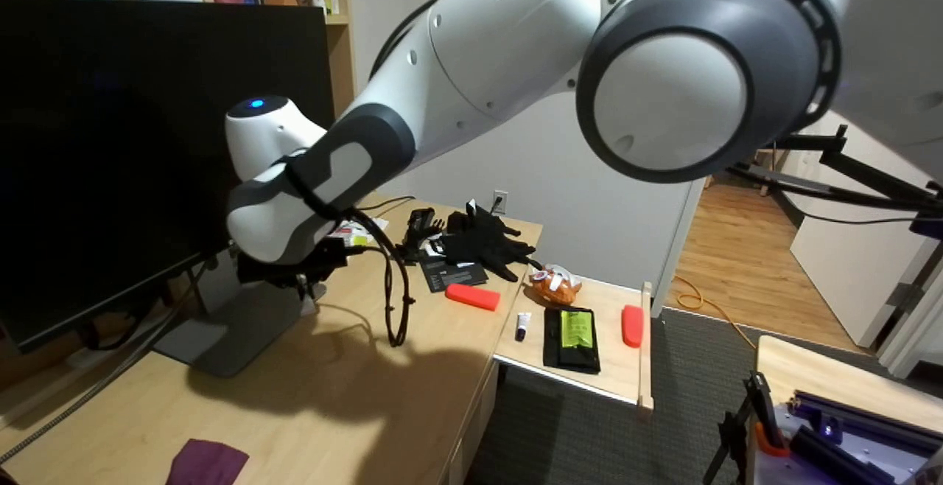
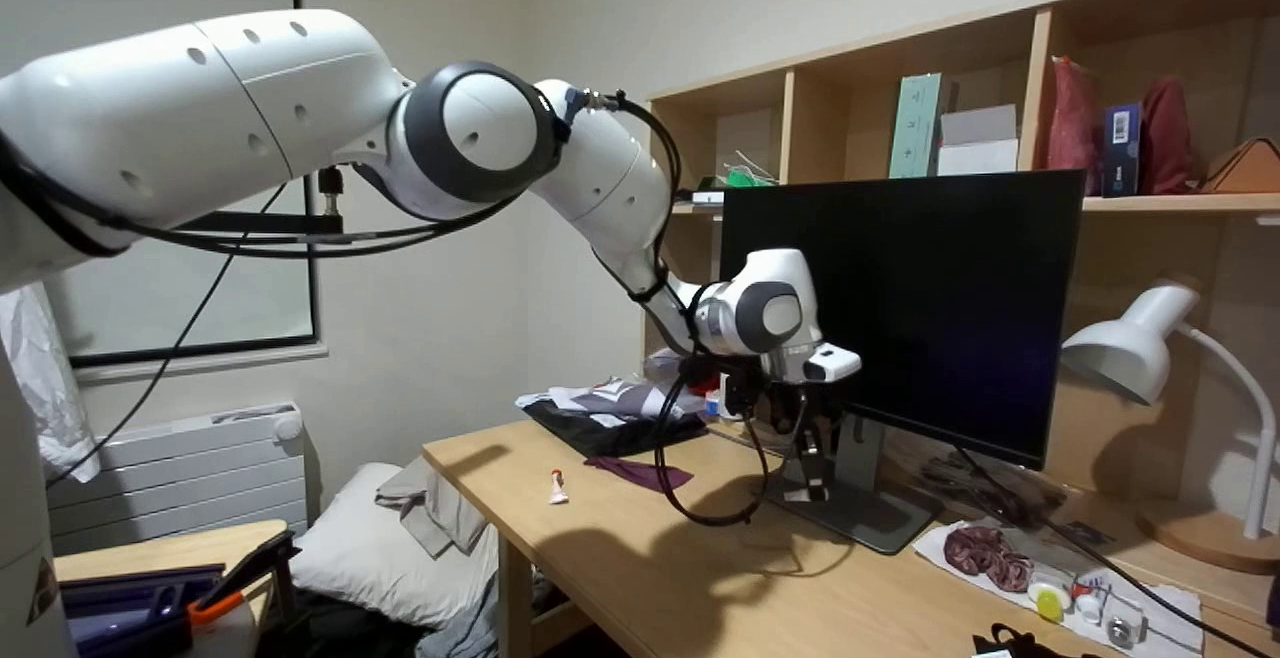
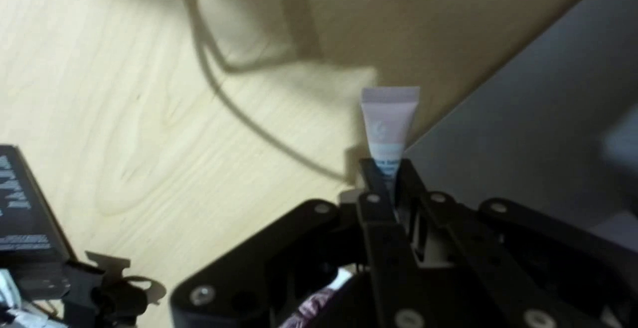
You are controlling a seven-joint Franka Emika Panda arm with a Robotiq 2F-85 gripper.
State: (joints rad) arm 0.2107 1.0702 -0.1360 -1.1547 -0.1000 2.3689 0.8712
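Observation:
A small pale pink tube (image 3: 390,118) with a flat crimped end is pinched by its narrow end in my gripper (image 3: 388,163). Its crimped end sticks out past the fingertips in the wrist view, while the narrow end is partly hidden between the dark fingers (image 3: 376,207). In both exterior views the gripper (image 1: 304,290) hangs low over the wooden desk (image 1: 353,396), close to the grey monitor base (image 1: 228,337). From outside, the tube is too small and shaded to make out clearly.
The large monitor (image 2: 900,318) stands right beside the wrist. Black gloves (image 1: 482,242) and a red sleeve (image 1: 473,296) lie on the desk. Elsewhere are a white tube (image 2: 558,488), a purple cloth (image 2: 640,473), a desk lamp (image 2: 1130,343) and a dark box (image 3: 25,218).

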